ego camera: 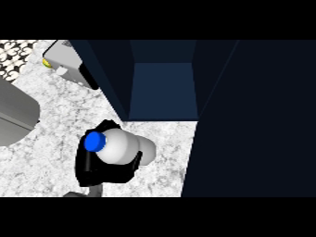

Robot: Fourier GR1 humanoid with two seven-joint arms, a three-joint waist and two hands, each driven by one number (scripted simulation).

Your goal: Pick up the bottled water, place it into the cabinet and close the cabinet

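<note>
The bottle (pixel 124 147), a smooth, rounded white body with a round blue cap (pixel 94 141), is gripped in my left hand (pixel 100 174), whose black fingers curl round its sides. I hold it over the speckled white stone counter (pixel 164 139), just in front of the cabinet (pixel 164 88) and outside it. The cabinet is a dark navy box, its flat door (pixel 263 125) open at the right. Further back lies a white box (pixel 68 60) with a yellow dot, near patterned tiles (pixel 3 53).
</note>
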